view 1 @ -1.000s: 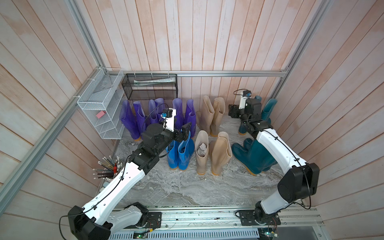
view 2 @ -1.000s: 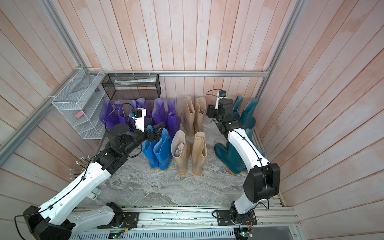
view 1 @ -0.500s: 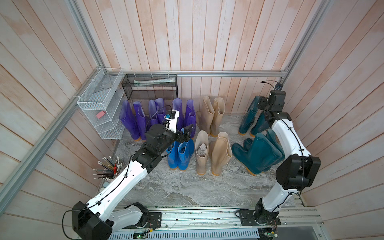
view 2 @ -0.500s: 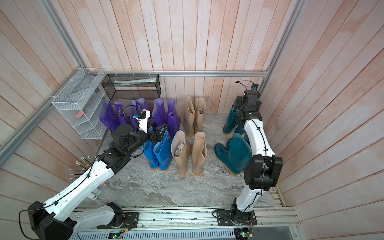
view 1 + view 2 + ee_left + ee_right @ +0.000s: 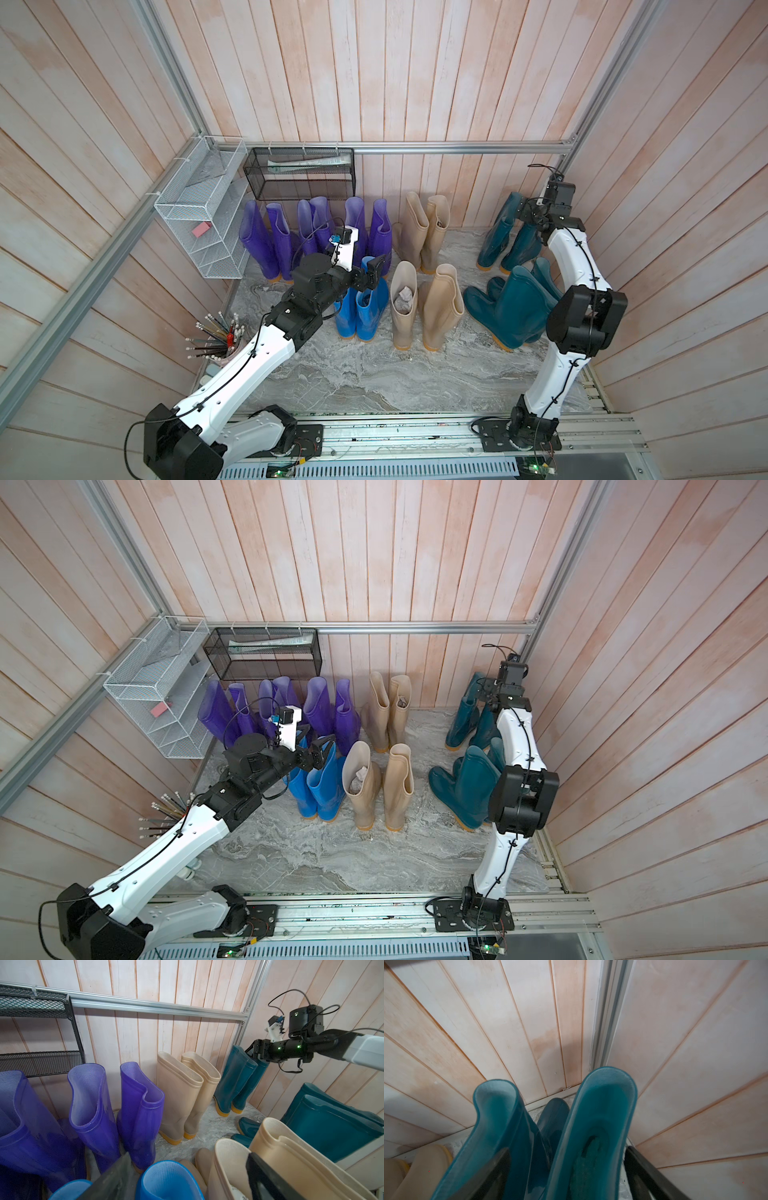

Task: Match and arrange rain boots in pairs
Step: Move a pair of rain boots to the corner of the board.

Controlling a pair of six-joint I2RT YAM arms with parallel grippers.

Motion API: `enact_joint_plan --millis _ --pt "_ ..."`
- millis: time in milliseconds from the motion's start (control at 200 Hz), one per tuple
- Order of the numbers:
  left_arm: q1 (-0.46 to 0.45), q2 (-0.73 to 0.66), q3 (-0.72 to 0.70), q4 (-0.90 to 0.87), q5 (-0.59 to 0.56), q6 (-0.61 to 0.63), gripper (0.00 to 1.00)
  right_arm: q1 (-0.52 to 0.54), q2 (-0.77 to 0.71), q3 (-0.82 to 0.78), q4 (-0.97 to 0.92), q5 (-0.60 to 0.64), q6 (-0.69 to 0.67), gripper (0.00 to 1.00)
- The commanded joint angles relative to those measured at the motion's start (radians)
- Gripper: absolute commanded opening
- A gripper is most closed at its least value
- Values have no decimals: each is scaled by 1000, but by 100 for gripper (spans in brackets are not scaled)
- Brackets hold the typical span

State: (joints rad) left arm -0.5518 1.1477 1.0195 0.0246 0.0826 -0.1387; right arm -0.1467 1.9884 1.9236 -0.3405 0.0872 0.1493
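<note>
The rain boots stand in pairs on the marble floor. Several purple ones (image 5: 316,232) line the back left, with a beige pair (image 5: 424,228) beside them. In front stand a blue pair (image 5: 361,307) and a second beige pair (image 5: 428,307). One teal pair (image 5: 503,241) stands in the back right corner, another (image 5: 511,307) in front of it. My left gripper (image 5: 376,270) hovers open over the blue boots' tops (image 5: 168,1180). My right gripper (image 5: 521,212) is open astride the corner teal boots' tops (image 5: 602,1115); its far finger (image 5: 643,1169) stands clear of the rubber.
A white wire shelf (image 5: 199,208) and a black mesh shelf (image 5: 299,174) hang on the back left walls above the purple boots. A cup of pencils (image 5: 216,336) stands by the left wall next to my left arm. Wooden walls close three sides.
My right gripper has swung from beside the back beige pair into the back right corner, and its jaws have widened. The left gripper has edged slightly toward the blue boots.
</note>
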Motion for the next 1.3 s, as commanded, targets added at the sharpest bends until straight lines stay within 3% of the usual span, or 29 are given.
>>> enact_joint_plan --millis 0,235,510,610,765,860,1295 --pt "4 -19 -17 26 6 16 90 -10 -15 18 -4 -74 10 87" --pt "6 -20 -19 28 9 14 89 -14 -80 -40 72 -154 62 87" --pt "7 -27 -23 30 8 17 90 -22 7 19 11 -159 60 87" --pt "6 -26 -25 30 8 18 89 -23 32 27 -16 -127 49 71" --pt "7 -23 -23 29 10 16 89 -23 38 34 -28 -156 44 22" --pt "7 -23 -23 29 9 16 90 -23 34 40 -32 -156 40 0" --pt "7 -38 -25 29 13 11 89 62 -8 143 -37 -335 11 0"
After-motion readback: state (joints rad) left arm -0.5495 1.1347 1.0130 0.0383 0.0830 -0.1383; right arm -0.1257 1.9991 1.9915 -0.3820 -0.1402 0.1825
